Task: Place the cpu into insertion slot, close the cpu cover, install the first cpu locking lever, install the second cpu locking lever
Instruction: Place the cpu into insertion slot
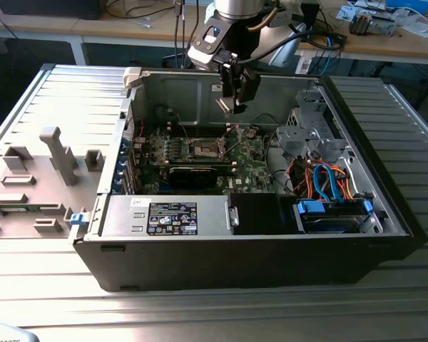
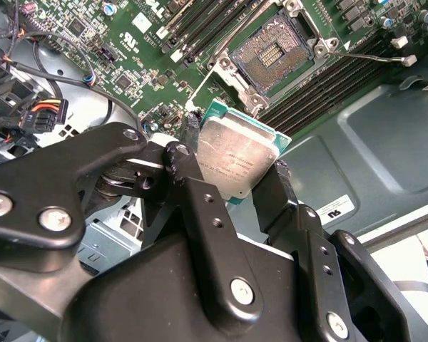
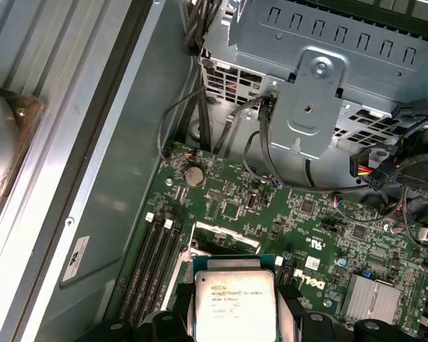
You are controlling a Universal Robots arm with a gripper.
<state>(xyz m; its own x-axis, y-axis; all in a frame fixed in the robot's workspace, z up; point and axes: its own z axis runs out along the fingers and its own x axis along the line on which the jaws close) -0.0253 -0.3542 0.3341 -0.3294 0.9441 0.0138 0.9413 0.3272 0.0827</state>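
My end effector (image 2: 234, 169) pinches the cpu (image 3: 234, 303) by opposite edges, apart from the insertion slot (image 2: 274, 50); it is probably light, stiff and fragile.

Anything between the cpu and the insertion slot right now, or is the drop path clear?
Nothing visible in the way. The gripper holds the cpu by its edges above the motherboard. In the second wrist view the insertion slot lies open with its contact field bare, and nothing lies across it.
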